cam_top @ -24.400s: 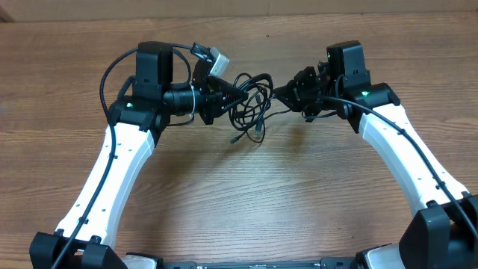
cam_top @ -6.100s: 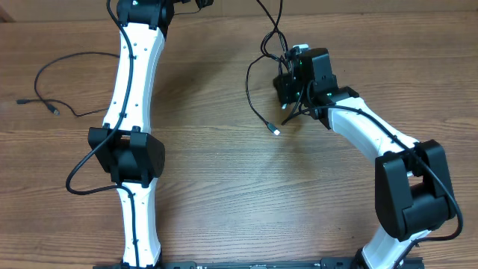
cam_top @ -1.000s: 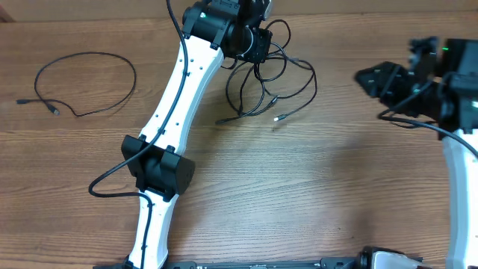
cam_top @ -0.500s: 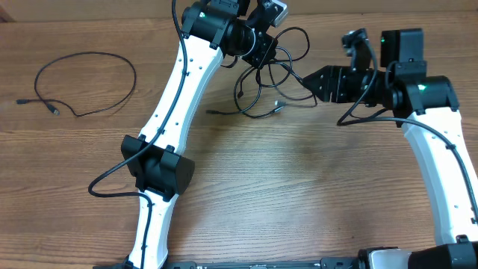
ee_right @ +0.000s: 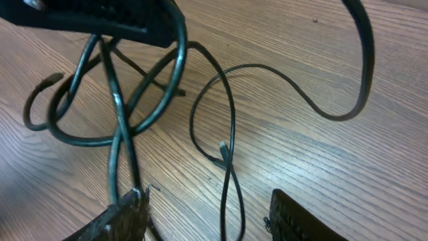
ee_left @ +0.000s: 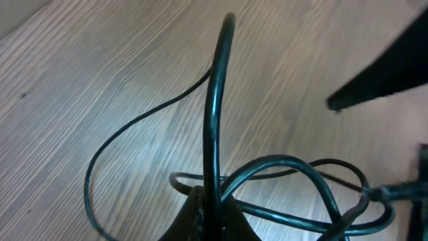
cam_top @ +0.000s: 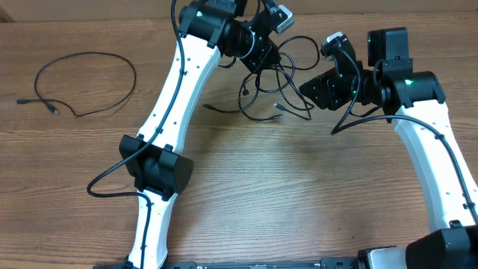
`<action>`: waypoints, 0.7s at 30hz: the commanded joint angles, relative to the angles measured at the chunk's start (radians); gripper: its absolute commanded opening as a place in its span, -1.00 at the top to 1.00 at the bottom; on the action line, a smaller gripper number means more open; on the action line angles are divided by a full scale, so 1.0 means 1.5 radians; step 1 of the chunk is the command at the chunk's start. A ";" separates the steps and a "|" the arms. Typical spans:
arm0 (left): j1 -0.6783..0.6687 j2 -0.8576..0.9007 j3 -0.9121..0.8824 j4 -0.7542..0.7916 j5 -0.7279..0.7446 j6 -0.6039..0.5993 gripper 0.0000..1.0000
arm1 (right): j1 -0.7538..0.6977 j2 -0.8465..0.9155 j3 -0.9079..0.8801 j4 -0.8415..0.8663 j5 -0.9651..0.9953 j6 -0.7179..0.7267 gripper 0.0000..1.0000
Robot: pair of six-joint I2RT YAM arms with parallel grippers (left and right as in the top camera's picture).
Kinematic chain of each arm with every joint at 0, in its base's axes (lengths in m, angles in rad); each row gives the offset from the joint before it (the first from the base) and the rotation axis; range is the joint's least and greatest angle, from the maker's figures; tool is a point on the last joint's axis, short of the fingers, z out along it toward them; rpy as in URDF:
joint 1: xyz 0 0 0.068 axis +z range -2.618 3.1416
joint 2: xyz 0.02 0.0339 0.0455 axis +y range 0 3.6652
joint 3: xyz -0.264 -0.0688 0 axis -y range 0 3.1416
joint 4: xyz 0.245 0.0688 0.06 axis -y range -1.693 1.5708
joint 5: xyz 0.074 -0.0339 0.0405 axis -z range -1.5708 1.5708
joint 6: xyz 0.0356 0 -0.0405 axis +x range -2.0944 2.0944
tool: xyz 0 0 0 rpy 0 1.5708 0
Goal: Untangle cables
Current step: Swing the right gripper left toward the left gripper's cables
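Note:
The cables form a loose black tangle at the table's far middle, its plug ends hanging above the wood. My left gripper is shut on one strand at the top of the tangle; in the left wrist view that cable rises straight out of the closed fingers. My right gripper stands open at the tangle's right side. In the right wrist view a thin loop runs between its spread fingers, touching neither. The left gripper shows dark at the top.
A separate thin black cable lies in an open loop at the far left of the wooden table. The left arm's white links cross the table's middle left. The right arm comes in from the right.
My right gripper has swung in from the far right to the tangle's right side. The left gripper has kept its hold, and the tangle shifted slightly beneath it.

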State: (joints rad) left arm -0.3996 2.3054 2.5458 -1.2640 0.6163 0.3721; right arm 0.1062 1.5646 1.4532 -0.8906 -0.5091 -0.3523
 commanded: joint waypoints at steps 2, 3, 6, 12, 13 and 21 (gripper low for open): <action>0.023 -0.024 0.006 0.009 0.107 0.032 0.92 | 0.003 -0.001 0.022 -0.019 -0.033 -0.021 -0.11; 0.029 -0.024 0.006 0.010 0.117 0.031 0.92 | 0.004 -0.001 0.022 -0.034 -0.037 -0.027 -0.11; 0.044 -0.024 0.006 0.013 0.143 0.030 0.91 | 0.004 -0.001 0.021 -0.073 -0.058 -0.033 -0.11; 0.075 -0.024 0.006 0.031 0.237 0.025 0.92 | 0.004 -0.001 0.009 -0.106 -0.089 -0.051 -0.17; 0.079 -0.024 0.006 0.034 0.236 0.013 0.92 | 0.004 -0.001 0.009 -0.111 -0.096 -0.051 -0.18; 0.083 -0.024 0.006 0.064 0.261 -0.054 0.91 | 0.004 -0.001 0.008 -0.113 -0.144 -0.051 -0.25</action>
State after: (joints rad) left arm -0.2714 2.3054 2.5458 -1.1793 0.9371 0.3408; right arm 0.1062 1.5646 1.4540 -1.0641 -0.6823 -0.4187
